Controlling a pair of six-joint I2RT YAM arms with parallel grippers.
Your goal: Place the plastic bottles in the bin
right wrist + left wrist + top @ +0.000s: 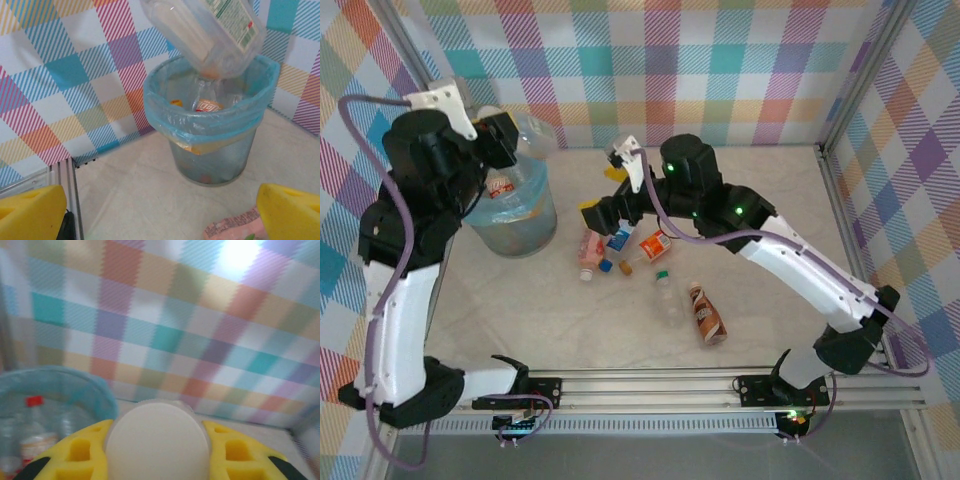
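Gripping a clear bottle (210,30) between them, the left fingers (75,455) hold it over the bin (165,120) for dropping; right fingers (290,212) spread wide above a pink bottle (232,231), likely next.

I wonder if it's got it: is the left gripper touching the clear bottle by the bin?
Touching. Left wrist view: yellow fingers of the left gripper press both sides of the clear bottle.
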